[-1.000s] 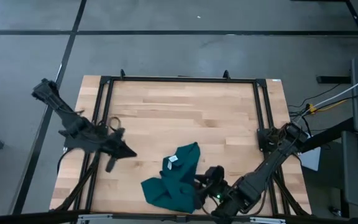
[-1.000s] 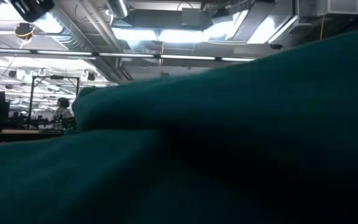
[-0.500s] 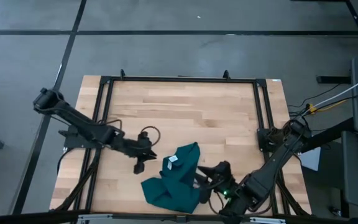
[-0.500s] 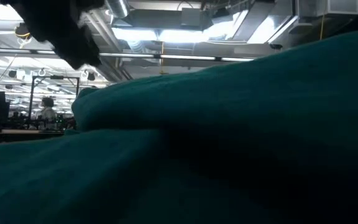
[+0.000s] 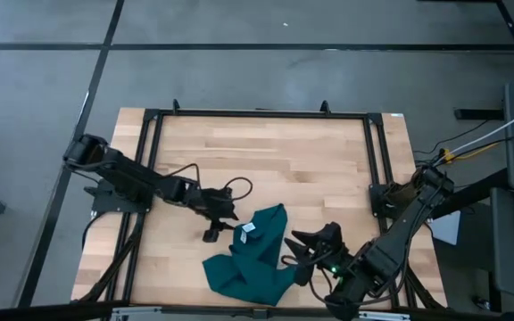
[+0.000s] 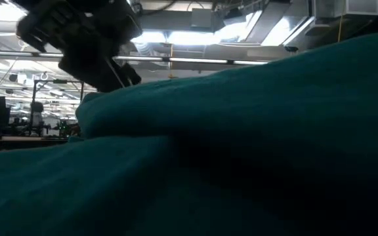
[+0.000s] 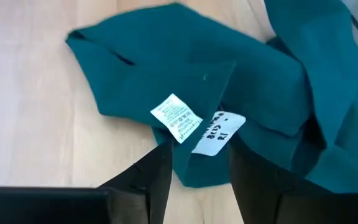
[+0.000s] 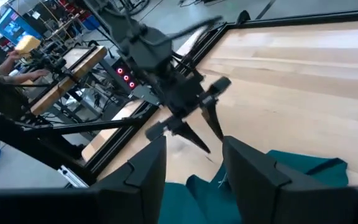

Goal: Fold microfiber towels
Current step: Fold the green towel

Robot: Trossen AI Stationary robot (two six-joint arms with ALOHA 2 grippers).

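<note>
Two small white labels are seen on the microfiber towel (image 7: 185, 81), at one edge, in the left wrist view. The upper label (image 7: 176, 117) carries several lines of fine dark print; the print is too small to be read. The lower label (image 7: 218, 134) lies partly under the first and bears handwritten dark marks. The characters "13" can be made out on it, followed by a further line that cannot be deciphered with certainty. In the high view two white labels are visible on the towel, with no print discernible. No other text, brand or sign is legible.
</note>
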